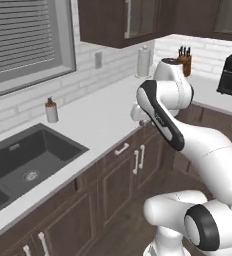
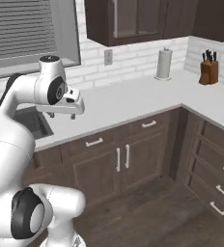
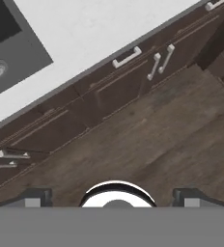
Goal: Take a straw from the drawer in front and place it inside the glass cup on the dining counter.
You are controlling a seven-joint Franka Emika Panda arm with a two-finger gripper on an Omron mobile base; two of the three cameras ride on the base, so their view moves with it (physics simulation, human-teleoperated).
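1. Gripper fingers stand wide apart and hold nothing, high above the wooden floor.
2. Drawer is shut under the white counter, beside the sink; its handle runs along the counter edge.
3. To do the step well, I think the gripper should descend and turn across this handle, then pull straight out.

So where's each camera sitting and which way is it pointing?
Left base view: behind the arm's left, looking forward and down at the sink and worktop; arm at lower right.
Right base view: behind its right, same worktop; arm at lower left, open end effector.
Hand view: looks down on the drawer fronts and floor.
All three share the worktop.
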